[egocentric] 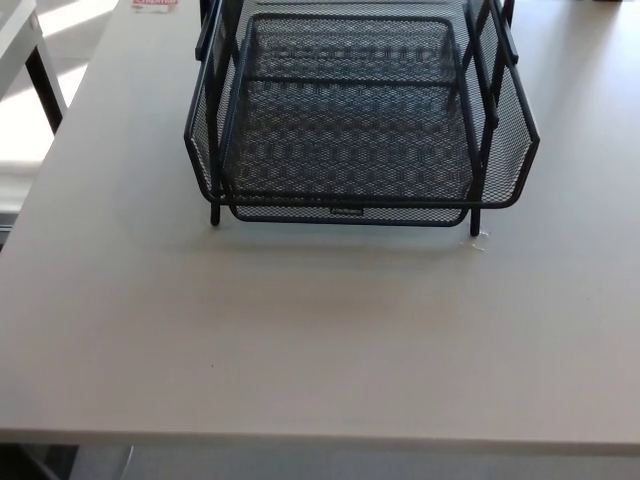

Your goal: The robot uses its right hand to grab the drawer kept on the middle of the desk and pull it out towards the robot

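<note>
A black wire-mesh drawer unit [355, 115] stands on the grey desk [300, 330], in the upper middle of the head view. Its frame rests on thin black legs. The lower mesh drawer [345, 210] sits inside the frame, its front rim with a small label facing me. An upper mesh tray [350, 45] lies above it. Neither of my hands shows in this view.
A small clear scrap [481, 238] lies by the frame's front right leg. A red-and-white label [153, 3] sits at the desk's far left edge. A white table leg [40, 75] stands off the desk to the left. The desk's front edge runs along the bottom.
</note>
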{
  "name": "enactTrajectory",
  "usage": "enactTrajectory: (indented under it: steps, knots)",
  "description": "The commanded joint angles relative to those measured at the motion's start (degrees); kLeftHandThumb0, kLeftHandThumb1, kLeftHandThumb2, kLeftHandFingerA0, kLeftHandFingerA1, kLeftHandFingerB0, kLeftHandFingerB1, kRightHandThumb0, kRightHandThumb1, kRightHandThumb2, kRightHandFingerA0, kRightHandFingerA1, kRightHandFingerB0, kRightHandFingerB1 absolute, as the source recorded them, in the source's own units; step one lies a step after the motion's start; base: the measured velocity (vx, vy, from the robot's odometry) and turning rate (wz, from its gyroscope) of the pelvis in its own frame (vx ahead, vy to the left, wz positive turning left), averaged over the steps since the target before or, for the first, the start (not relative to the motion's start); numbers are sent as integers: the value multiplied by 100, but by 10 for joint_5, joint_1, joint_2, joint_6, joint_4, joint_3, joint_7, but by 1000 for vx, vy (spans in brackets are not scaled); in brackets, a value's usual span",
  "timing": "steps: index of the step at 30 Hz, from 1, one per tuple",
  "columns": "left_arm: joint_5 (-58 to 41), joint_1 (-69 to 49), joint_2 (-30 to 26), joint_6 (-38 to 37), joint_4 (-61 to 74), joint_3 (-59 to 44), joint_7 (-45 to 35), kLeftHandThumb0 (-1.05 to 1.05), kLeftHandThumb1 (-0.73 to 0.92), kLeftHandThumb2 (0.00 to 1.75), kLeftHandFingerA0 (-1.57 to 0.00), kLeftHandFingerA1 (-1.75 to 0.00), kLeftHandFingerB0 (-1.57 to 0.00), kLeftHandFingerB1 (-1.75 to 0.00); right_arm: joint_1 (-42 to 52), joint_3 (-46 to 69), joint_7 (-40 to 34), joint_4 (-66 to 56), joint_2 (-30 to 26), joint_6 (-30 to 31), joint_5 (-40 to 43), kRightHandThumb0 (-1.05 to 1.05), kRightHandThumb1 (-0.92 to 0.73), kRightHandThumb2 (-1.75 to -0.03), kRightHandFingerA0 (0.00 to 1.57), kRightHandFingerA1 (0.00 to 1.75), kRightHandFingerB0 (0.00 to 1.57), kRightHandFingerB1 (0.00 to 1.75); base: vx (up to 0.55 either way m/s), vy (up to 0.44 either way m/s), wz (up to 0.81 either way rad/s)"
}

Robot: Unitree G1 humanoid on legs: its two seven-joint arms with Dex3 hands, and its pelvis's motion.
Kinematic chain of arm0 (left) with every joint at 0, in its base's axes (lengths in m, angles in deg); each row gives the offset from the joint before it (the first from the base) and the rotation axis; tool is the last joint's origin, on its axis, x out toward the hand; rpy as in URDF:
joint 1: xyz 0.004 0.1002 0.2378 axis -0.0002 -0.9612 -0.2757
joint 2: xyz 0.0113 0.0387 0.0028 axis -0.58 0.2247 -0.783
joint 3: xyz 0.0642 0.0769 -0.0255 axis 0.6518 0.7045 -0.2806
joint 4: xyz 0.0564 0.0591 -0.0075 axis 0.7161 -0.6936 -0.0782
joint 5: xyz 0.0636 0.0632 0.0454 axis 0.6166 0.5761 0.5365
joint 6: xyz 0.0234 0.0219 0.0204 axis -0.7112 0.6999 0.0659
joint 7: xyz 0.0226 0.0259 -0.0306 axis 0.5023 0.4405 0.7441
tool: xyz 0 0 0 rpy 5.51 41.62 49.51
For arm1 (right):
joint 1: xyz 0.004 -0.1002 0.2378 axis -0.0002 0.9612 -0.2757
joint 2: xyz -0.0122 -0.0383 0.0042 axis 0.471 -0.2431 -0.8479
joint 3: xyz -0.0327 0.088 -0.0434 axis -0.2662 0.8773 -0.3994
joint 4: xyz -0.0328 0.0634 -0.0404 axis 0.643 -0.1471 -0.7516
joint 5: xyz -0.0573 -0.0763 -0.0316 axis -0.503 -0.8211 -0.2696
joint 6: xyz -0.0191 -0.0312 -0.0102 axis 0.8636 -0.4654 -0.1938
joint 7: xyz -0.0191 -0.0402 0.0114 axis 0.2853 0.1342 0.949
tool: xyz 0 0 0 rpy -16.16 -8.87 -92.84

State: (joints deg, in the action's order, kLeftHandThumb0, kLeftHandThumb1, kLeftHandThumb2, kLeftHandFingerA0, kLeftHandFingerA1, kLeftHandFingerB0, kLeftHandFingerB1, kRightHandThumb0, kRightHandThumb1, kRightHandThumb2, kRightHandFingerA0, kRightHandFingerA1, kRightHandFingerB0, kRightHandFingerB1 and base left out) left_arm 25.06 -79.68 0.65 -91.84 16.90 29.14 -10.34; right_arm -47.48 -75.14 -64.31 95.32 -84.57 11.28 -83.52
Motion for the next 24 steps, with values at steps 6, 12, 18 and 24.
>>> enactTrajectory:
  steps: [6, 12, 18, 24]
  knots:
    - [-1, 0, -7, 47, 18, 0, -41, -30, 68, 59, -57, -92, -60, -70, -3, -32, 44, -11, -25, 29, 61, -73, -67, -60, 15, 46, 15, 39, 0, 0, 0]
    - [2, 1, -6, 57, 16, 5, -50, -33, 70, 60, -53, -98, -57, -76, -1, -46, 44, -15, -29, 33, 74, -73, -67, -60, 15, 46, 15, 39, 0, 0, 0]
    - [0, 4, -1, 53, 7, 4, -43, -35, 69, 60, -55, -98, -58, -77, -2, -56, 44, -18, -33, 36, 85, -73, -67, -60, 15, 46, 15, 39, 0, 0, 0]
    - [-2, -11, -1, 60, 28, -4, -44, -31, 69, 60, -56, -91, -59, -69, -3, -65, 44, -20, -37, 38, 93, -73, -67, -60, 15, 46, 15, 39, 0, 0, 0]
